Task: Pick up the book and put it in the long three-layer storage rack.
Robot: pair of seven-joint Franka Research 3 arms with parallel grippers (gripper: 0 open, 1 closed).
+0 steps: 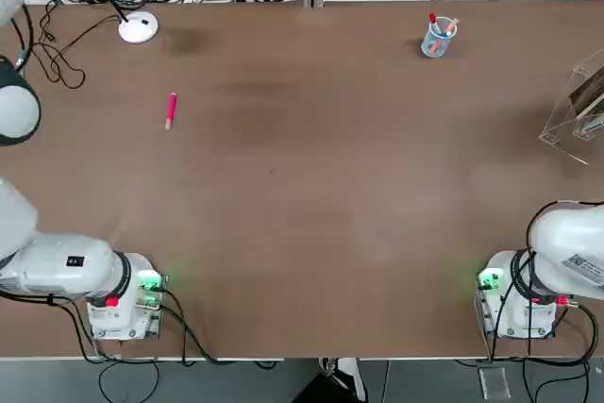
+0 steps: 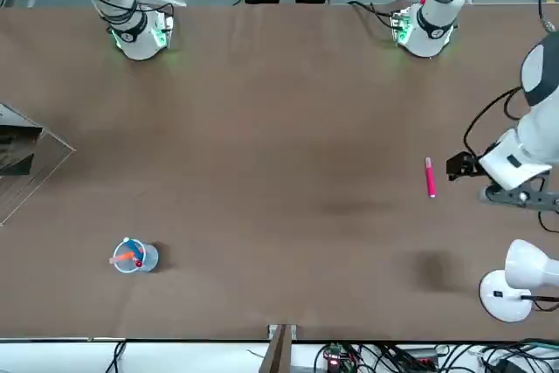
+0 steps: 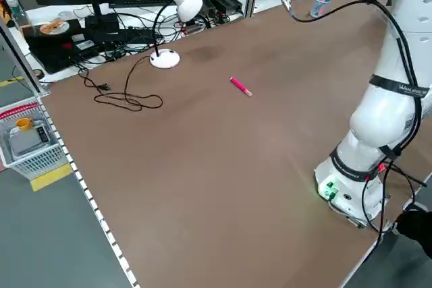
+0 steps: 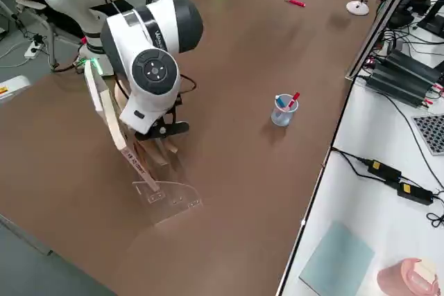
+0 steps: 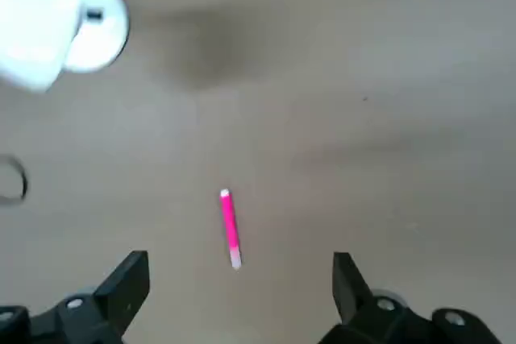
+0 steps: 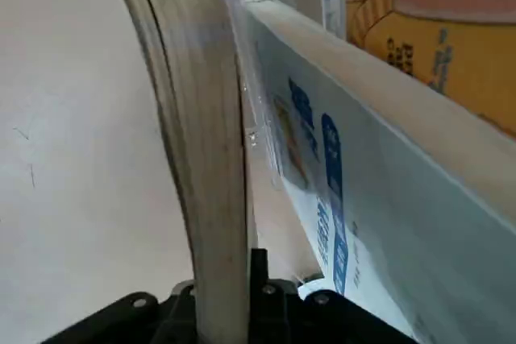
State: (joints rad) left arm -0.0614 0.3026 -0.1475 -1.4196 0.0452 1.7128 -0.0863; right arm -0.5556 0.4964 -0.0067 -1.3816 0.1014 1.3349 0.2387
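Placement stage at the right-hand edge of the desk (image 1: 311,195). The right tool (image 6: 222,312) is clamped on the upper edge of the book (image 6: 205,159), which stands nearly upright and on edge, leaning against the sloped panels of the clear rack (image 4: 166,199). In the right wrist view the book's curved pages lie just beside a second printed volume already sitting in the rack; whether the held book is fully seated in a tier cannot be told.

The left tool (image 5: 234,296) hangs with its fingers spread wide and holding nothing, above a pink pen (image 1: 171,110) on the far left part of the desk, near a white lamp (image 1: 138,27). A small cup of pens (image 1: 437,37) stands well apart from both.

Judged step: setting the book into the rack. The next move probably calls for easing the book down until a panel bears it, then parting the right fingers without tipping it out.
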